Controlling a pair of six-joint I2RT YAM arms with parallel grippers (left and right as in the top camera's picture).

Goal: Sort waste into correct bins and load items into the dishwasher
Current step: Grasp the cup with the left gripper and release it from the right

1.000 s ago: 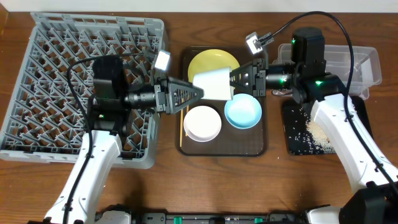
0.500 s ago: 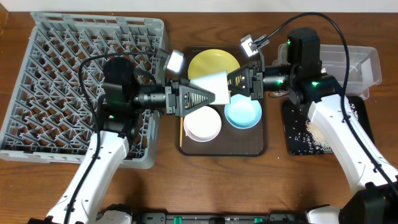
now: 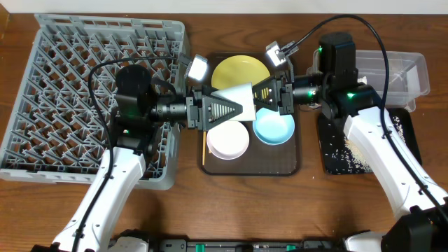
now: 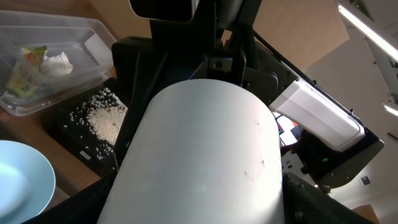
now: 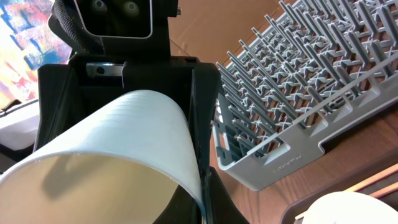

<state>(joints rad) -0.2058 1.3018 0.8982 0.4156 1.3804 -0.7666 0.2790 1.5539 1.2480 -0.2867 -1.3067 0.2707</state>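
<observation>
The small white cup [image 3: 234, 96] hangs on its side above the brown serving tray, between both arms. My right gripper [image 3: 260, 94] is shut on its rim; in the right wrist view the thin wall of the cup [image 5: 124, 137] is pinched in the right gripper [image 5: 202, 186]. My left gripper [image 3: 238, 106] straddles the cup's body [image 4: 199, 155], with a finger [image 4: 311, 202] close at each side; whether they press it I cannot tell. Below lie the yellow plate [image 3: 240, 70], whitish-pink bowl [image 3: 227, 138], light blue bowl [image 3: 273, 126] and chopsticks [image 3: 205, 143].
The grey dish rack [image 3: 70, 84] fills the left side. At the right stand the clear container [image 3: 399, 70], holding a wrapper and a napkin [image 4: 37, 62], and the black tray [image 3: 336, 150] strewn with rice [image 3: 357, 148]. The brown tray's rim [image 3: 280, 171] lies mid-table.
My left gripper has moved right until its fingers enclose the cup, and they have narrowed. The right gripper has shifted a little left, still holding the cup.
</observation>
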